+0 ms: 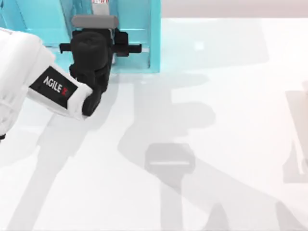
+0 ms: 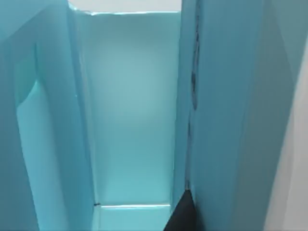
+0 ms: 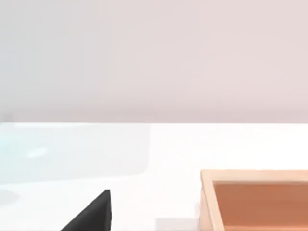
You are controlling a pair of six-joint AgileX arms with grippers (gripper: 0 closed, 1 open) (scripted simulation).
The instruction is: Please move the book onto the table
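At the upper left of the top view, our left arm, white with a black wrist, reaches up from the left edge into a turquoise compartmented shelf unit. The left gripper sits at the mouth of the unit, and black parts of it stick out to either side against the turquoise walls. We cannot tell whether its grip is released or clenched.

Just above it, at the very top edge of the frame, we see the white end with a small red mark of the thick light-blue book. The book is inside the shelf unit, not on the table.

In the left wrist view we look into a turquoise compartment with a black tip of the gripper close against a blue panel.

The glossy white table spreads across the centre and right, carrying grey shadows.

In the right wrist view, a black part of the right gripper hangs over the table near an orange-brown open box. We cannot tell its grip either.
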